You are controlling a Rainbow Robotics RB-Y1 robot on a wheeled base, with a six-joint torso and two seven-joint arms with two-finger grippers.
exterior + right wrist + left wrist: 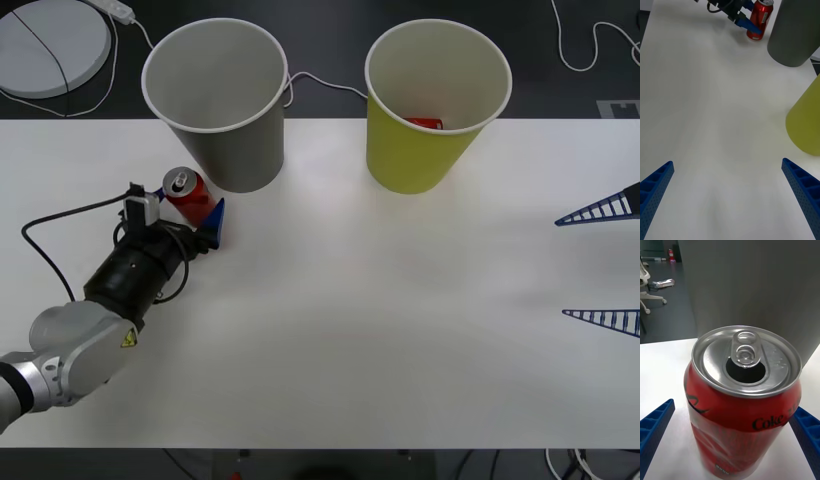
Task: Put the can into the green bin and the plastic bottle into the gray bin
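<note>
The can [185, 193] is red with a silver top and stands upright on the white table [350, 330], just in front and to the left of the gray bin [215, 100]. My left gripper [188, 208] is open, with one blue finger on each side of the can [741, 401]. A gap shows at one finger [655, 427]. The green bin [432, 105] stands to the right of the gray one, and something red [425, 123] lies inside it. At the table's right edge my right gripper [600, 265] is open and holds nothing. The plastic bottle is out of view.
A round white disc [50, 45] with cables lies on the dark floor beyond the table's far left. A white cable [325, 85] runs behind the two cups. The right wrist view shows the can [759, 18], gray bin [795, 33] and green bin [807, 120] across bare table.
</note>
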